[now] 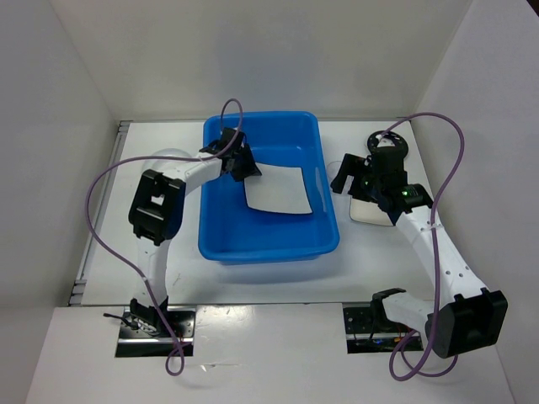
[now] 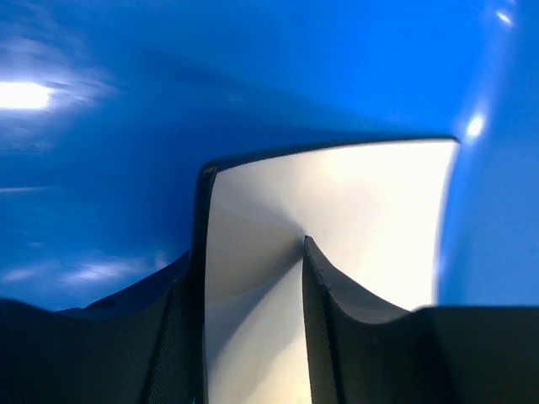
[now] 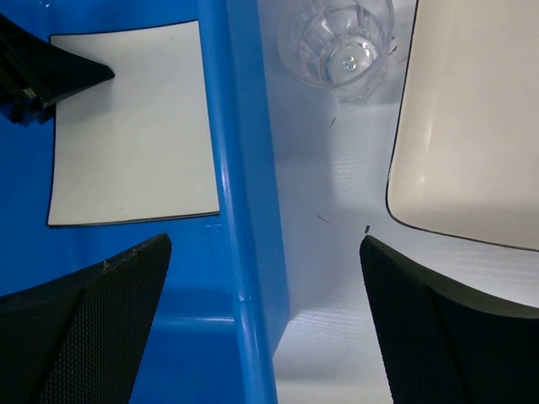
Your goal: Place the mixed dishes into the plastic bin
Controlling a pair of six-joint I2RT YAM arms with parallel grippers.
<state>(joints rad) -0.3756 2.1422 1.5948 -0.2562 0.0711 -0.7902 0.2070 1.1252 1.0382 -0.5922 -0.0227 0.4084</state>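
The blue plastic bin [image 1: 269, 240] stands mid-table. My left gripper [image 1: 244, 164] reaches into it and is opening at the corner of a white square plate [image 1: 278, 192], which tilts inside the bin. In the left wrist view the plate [image 2: 370, 219] lies between my fingers [image 2: 337, 320]. My right gripper [image 1: 354, 178] is open and empty, hovering over the bin's right wall [image 3: 244, 278]. The second white square plate [image 1: 369, 215] lies on the table to the right, partly under the right arm. It also shows in the right wrist view [image 3: 472, 126]. The clear cup [image 3: 337, 38] stands between bin and plate.
A round black dish [image 1: 392, 141] sits behind the right gripper. A round clear bowl [image 1: 162, 160] sits left of the bin, by the left arm. White walls enclose the table on three sides. Purple cables loop over both arms.
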